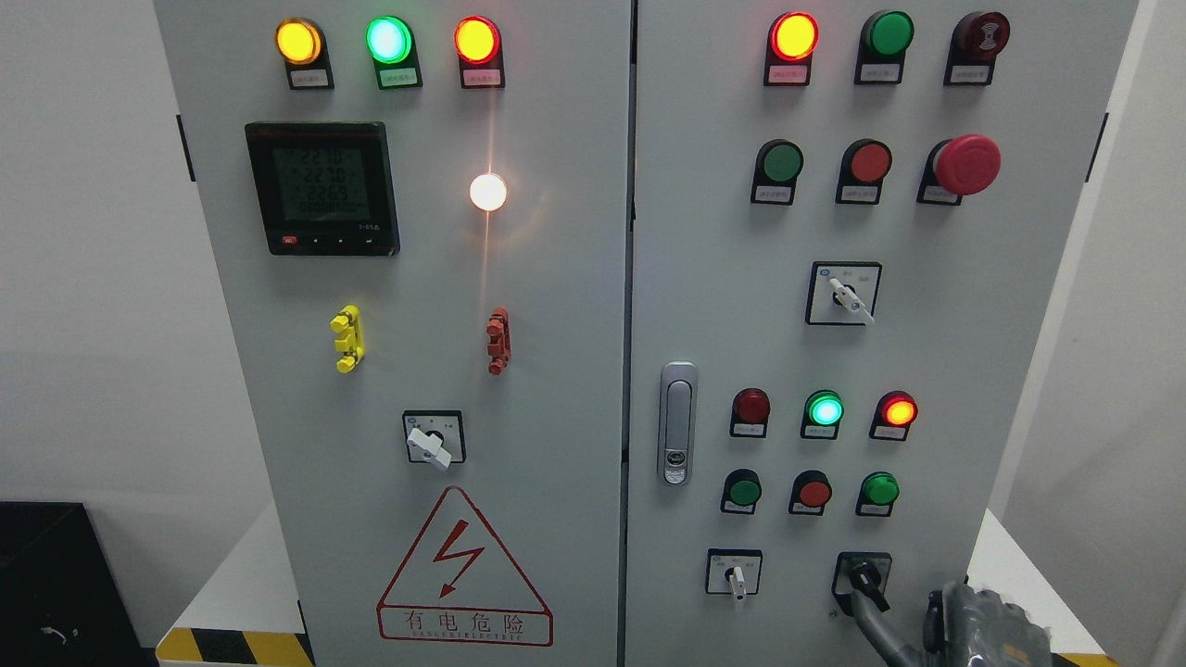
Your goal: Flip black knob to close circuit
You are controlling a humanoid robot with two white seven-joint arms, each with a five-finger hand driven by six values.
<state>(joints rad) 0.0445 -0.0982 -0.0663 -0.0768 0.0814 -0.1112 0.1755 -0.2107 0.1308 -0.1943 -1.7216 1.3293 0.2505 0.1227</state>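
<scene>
The black knob [864, 580] sits at the electrical cabinet's [556, 371] lower right, below the green pushbutton [879, 489]. The right robot hand [876, 611] reaches it, one finger [869, 616] touching; whether it grips is unclear.

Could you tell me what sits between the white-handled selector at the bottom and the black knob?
Nothing: the head view shows bare grey panel between the white-handled selector and the black knob.

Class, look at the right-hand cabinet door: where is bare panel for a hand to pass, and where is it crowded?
Free: the strip between the door handle and the white selector switch. Crowded: the bottom right, where the right hand sits at the black knob, under the small buttons.
</scene>
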